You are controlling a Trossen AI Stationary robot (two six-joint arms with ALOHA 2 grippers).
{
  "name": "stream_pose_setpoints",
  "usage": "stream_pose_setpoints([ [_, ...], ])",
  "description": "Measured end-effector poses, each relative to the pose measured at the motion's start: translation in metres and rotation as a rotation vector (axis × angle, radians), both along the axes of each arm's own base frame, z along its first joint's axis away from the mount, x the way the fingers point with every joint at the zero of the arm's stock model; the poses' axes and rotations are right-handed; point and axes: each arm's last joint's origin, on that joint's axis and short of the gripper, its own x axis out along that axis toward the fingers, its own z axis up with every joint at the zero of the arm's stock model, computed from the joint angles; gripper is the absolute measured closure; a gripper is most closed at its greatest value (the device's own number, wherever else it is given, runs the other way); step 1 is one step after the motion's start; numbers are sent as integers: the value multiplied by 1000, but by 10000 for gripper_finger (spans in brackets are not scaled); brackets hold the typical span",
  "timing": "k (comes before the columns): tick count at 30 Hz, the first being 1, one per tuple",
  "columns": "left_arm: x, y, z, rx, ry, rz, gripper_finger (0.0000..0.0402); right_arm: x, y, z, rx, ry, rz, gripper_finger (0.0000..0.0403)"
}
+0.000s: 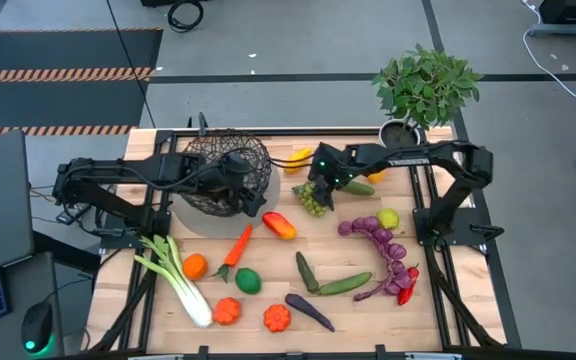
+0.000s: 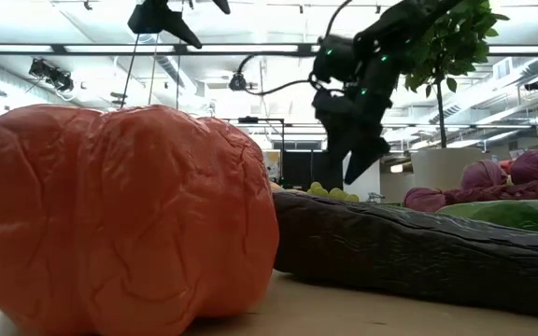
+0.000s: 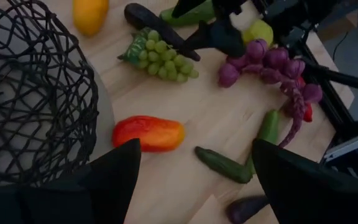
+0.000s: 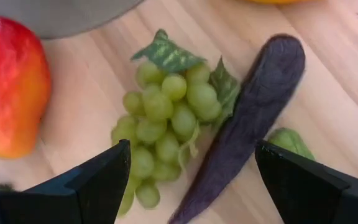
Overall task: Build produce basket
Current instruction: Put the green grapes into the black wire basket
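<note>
Right gripper (image 1: 318, 190) is held wide open just above the green grapes (image 1: 313, 200), a dark aubergine (image 4: 247, 118) lying beside them. Left gripper (image 1: 236, 190) is spread wide at the wire basket (image 1: 226, 170), nothing gripped. Remaining produce is scattered over the table (image 1: 268, 250): leek (image 1: 176, 280), red-orange pepper (image 1: 279, 226).

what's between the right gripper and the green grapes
Nothing visible. The right gripper hangs open directly above the green grapes, with only air between. A dark aubergine lies touching the bunch on one side and could get caught in the grasp.
</note>
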Motion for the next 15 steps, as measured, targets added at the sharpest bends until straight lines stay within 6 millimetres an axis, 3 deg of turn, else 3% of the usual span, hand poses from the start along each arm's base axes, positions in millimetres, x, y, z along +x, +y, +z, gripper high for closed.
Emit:
stream_pose_setpoints([
  [8, -1, 0, 2, -13, -15, 13, 106, 12, -5, -27, 76, 62, 24, 56],
  [15, -1, 0, 2, -27, -17, 28, 109, 14, -5, -30, 79, 68, 28, 56],
])
